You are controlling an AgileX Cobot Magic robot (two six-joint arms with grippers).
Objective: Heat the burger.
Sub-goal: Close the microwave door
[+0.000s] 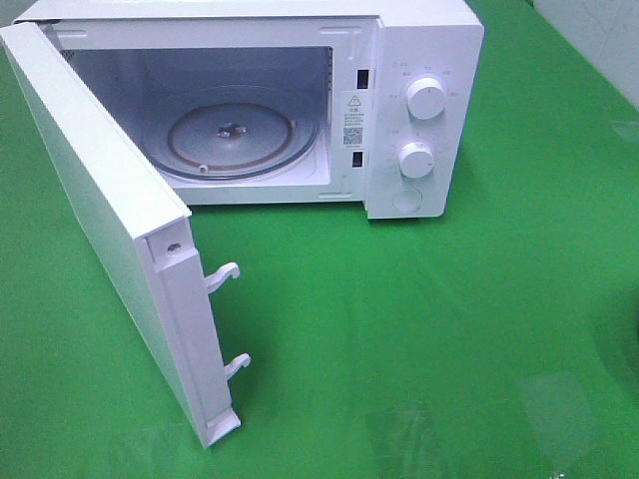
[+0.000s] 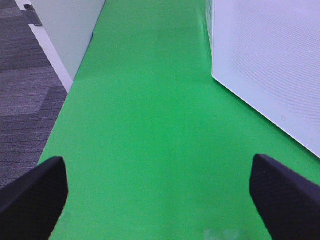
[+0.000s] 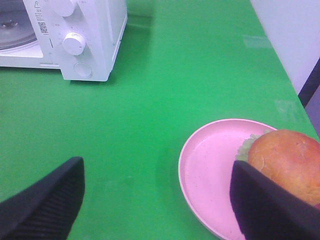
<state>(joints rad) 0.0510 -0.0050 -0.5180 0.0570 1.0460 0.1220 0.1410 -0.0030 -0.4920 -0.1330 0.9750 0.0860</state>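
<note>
One white microwave (image 1: 300, 100) stands on the green table (image 1: 419, 329), with its single door (image 1: 110, 230) swung wide open. Two white latch hooks (image 1: 225, 276) stick out from the door's free edge, one above the other. Inside the oven lies one round glass turntable (image 1: 240, 135), with nothing on it. The control panel beside the opening carries two round knobs (image 1: 426, 99), one above the other, and one round button (image 1: 404, 202) below them.

There is one burger (image 3: 287, 162), sitting on one pink plate (image 3: 210, 175). It shows only in the right wrist view, with a glossy brown bun on top and a bit of green lettuce peeking out at its side. The plate rests on the green table, well apart from the microwave's control panel.

The right gripper (image 3: 155, 200) has its two dark fingers (image 3: 45, 205) spread apart and holds nothing; one finger overlaps the burger and plate in this view, though I cannot tell whether it touches them.

The left gripper (image 2: 160, 195) also has its two fingers (image 2: 32, 195) spread wide and empty, above bare green table, with the white perforated face of the open door near one side.
</note>
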